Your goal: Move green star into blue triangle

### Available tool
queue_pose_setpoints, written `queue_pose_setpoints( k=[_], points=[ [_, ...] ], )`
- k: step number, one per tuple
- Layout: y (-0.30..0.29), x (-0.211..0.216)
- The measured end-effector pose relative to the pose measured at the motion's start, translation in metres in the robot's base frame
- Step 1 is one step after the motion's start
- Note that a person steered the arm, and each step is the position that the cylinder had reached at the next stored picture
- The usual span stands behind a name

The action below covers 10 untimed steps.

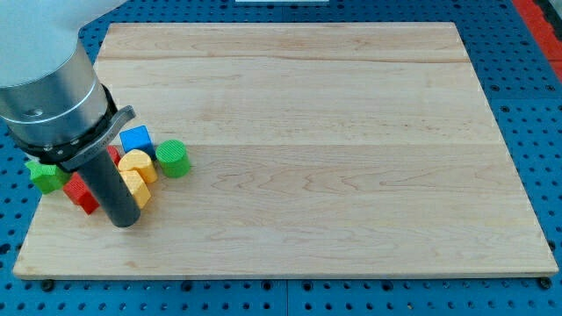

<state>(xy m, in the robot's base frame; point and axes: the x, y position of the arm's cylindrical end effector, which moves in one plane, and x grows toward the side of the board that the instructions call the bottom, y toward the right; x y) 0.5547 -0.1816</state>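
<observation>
At far left, our tip (125,221) sits across the red block from the green star (46,174); no claw shows; light, slippery — shove its flank.

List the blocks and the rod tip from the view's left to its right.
green star → red block → my tip → green cylinder. The blue and yellow blocks overlap the rod, so I leave them out.

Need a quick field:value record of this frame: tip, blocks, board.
tip: my tip near the view's bottom left, just below the block cluster
green star: at the board's left edge, partly hidden by the arm
blue triangle: none identifiable; the only blue block looks cube-like
green cylinder: right of the cluster
yellow blocks: two, beside the rod
red block: left of the rod
board: wooden board
</observation>
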Motion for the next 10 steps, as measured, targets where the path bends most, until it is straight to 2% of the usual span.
queue_pose_setpoints(
  k=[1, 3, 5, 7, 9, 10],
  points=[
    [-0.005, 0.016],
    [-0.123, 0.028],
    [-0.123, 0.020],
    [-0.123, -0.010],
    [-0.123, -0.015],
    [-0.123, -0.039]
  ],
)
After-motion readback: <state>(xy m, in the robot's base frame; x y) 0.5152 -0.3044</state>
